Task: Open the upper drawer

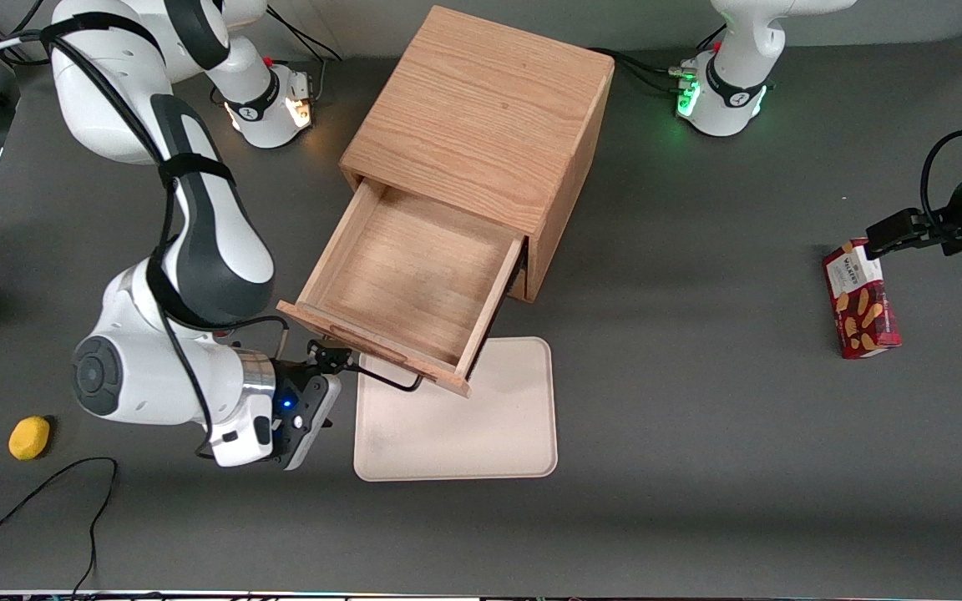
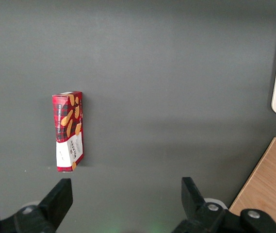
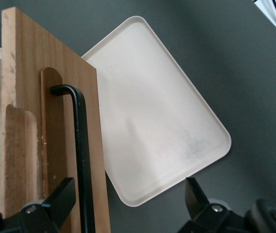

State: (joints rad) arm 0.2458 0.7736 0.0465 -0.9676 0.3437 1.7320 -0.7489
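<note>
The upper drawer [image 1: 407, 284] is pulled far out of the wooden cabinet [image 1: 481, 125], its bare oak floor fully exposed from above and nothing lying inside it. Its front panel hangs over the near corner of the cream tray [image 1: 464, 417], which lies flat on the grey surface [image 1: 698, 467] in front of the cabinet. The thin black wire handle [image 3: 82, 160] runs along the outer face of that front panel, standing a little off the wood.

The claw [image 1: 332, 357] sits at the end of the drawer front nearest the working arm, level with the handle. In the right wrist view its two fingers [image 3: 60, 201] are spread wide apart, one just beside the drawer front next to the handle and the other out over the tray's edge; the handle passes between them and neither finger presses on it. The claw holds nothing.

Away from the cabinet, toward the working arm's end of the surface, a small yellow lemon-like object [image 1: 29, 437] rests beside a loose black cable [image 1: 47, 492]. Toward the parked arm's end, a red biscuit box [image 1: 861, 299] lies flat on the surface, well apart from the cabinet and the tray.
</note>
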